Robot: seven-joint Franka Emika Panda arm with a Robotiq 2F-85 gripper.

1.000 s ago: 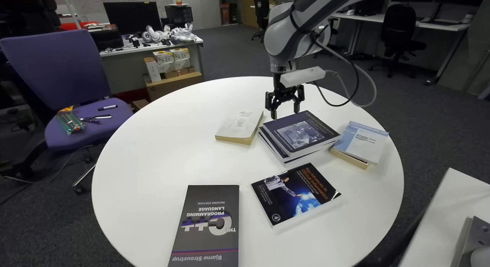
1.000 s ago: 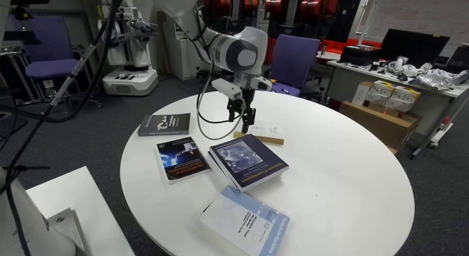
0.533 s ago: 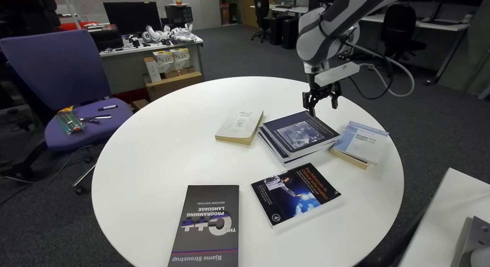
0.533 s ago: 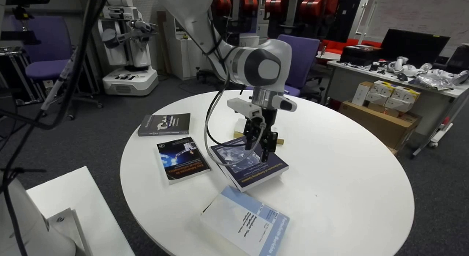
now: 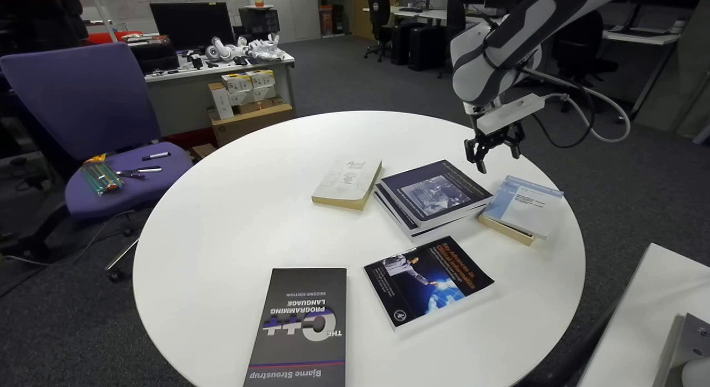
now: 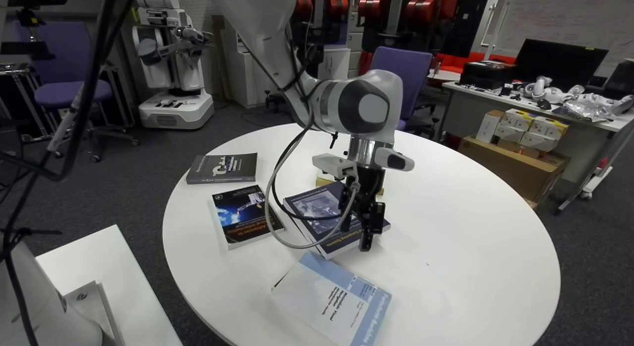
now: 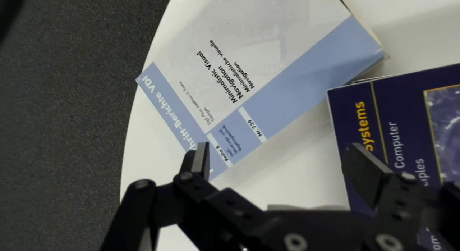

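End effector (image 5: 498, 161) released, fingers (image 7: 363, 177) spread, hanging near two titles. Wrist view, closest: blue-and-white "Minimalistic Visual Navigation" volume (image 7: 248, 74), title also in German, plus "Reihe 8", "Nr. 739", "VDI"; at least one cream-paged book (image 5: 503, 230) under it. Just beside: navy "Computing Systems" book (image 5: 435, 194), at least one dark-edged book (image 5: 391, 205) beneath. Can't tell whether the two touch. Farther out, one each: pale paperback (image 5: 346, 182), lettering too faint to read; "Key Advances in Clinical Informatics" (image 5: 428, 280); "The C++ Programming Language" (image 5: 302, 331), Second Edition, Bjarne Stroustrup, upside down in an exterior view. Tally: at least seven books, all on one round white surface (image 5: 222, 232). Past it, in an exterior view, one white robot (image 6: 171, 71) marked "PR2".
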